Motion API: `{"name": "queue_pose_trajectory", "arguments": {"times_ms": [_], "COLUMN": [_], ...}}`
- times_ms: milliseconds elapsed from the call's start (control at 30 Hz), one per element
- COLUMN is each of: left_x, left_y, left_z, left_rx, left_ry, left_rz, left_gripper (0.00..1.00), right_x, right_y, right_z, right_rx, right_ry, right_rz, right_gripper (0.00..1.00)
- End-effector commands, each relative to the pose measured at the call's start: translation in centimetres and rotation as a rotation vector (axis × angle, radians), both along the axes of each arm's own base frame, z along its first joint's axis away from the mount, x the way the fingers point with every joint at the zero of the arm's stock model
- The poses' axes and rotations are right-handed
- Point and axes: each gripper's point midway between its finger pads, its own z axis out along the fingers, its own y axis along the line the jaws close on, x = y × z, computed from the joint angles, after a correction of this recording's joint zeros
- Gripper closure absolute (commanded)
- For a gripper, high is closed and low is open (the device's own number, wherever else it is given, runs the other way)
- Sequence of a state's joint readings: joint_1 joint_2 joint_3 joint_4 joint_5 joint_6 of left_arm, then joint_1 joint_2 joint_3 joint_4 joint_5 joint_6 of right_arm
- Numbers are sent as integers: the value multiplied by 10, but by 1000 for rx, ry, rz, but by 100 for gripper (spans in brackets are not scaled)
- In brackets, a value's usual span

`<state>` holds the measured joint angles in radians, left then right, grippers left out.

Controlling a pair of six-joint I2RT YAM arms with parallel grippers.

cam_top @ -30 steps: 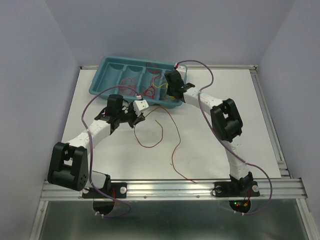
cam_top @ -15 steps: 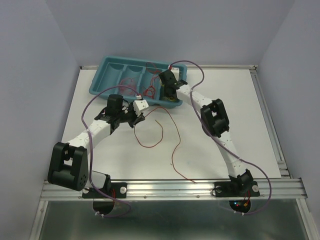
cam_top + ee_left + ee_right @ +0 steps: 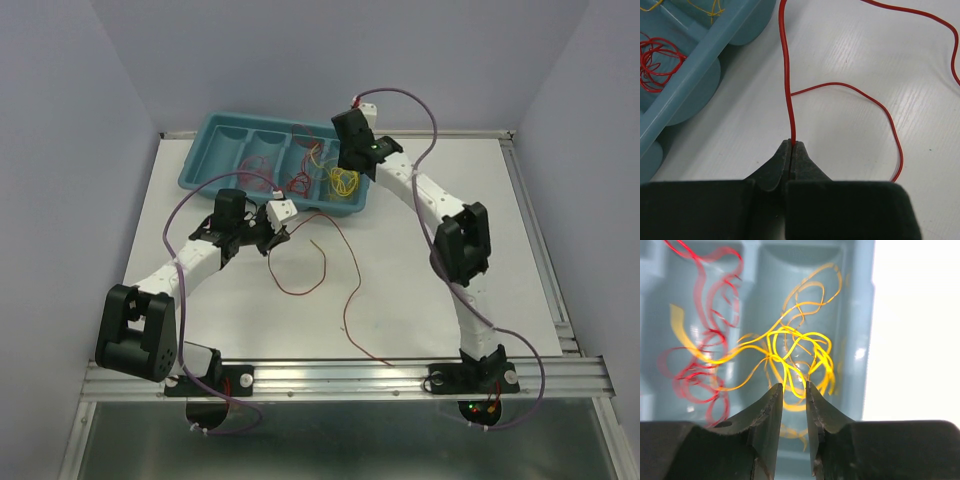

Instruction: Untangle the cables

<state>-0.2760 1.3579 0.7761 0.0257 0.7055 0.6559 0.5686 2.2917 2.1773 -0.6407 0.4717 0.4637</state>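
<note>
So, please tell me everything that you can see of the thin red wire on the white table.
The thin red wire is a hair-fine, glossy strand, plastic-coated by its look. It lies slack on the white table in an open loop, then a long curve toward the near edge. The shut left gripper pinches it; from there it runs past the teal plastic tray.

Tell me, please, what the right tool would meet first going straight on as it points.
Probably the yellow cables lying in the teal tray, just ahead of the right tool; depth is unclear.
</note>
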Motion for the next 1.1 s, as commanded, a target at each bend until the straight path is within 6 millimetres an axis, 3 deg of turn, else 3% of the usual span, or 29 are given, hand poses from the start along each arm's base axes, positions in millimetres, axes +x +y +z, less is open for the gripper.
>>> {"name": "queue_pose_trajectory", "arguments": {"times_ms": [0, 133, 200, 267, 300, 333, 400, 600, 767, 1067], "left_x": [-1, -1, 0, 2, 2, 2, 1, 6, 6, 21], "left_y": [-5, -4, -3, -1, -1, 0, 1, 6, 7, 15], "left_z": [14, 15, 17, 24, 28, 38, 58, 115, 125, 166], "left_rx": [-25, -25, -23, -29, -34, -51, -80, -148, -154, -202], "left_ry": [-43, -46, -57, -71, -78, -91, -125, -172, -129, -106], "left_rz": [-14, -8, 0, 19, 27, 47, 60, 156, 184, 271], "left_gripper": [100, 100, 100, 100, 100, 100, 100, 100, 100, 100], "right_x": [-17, -43, -67, -83, -104, -113, -141, -174, -202, -223], "right_y": [-17, -23, -24, -11, -18, -8, -18, -8, 27, 43], "right_z": [67, 69, 70, 80, 73, 80, 69, 68, 87, 98], "right_rx": [51, 63, 89, 157, 166, 215, 237, 354, 465, 535], "right_ry": [-93, -62, -56, -89, -77, -101, -97, -181, -265, -351], "right_rz": [-11, 21, 53, 123, 143, 186, 210, 373, 621, 760], "right_gripper": [68, 54, 44, 32, 29, 28, 27, 24, 20, 24]}}
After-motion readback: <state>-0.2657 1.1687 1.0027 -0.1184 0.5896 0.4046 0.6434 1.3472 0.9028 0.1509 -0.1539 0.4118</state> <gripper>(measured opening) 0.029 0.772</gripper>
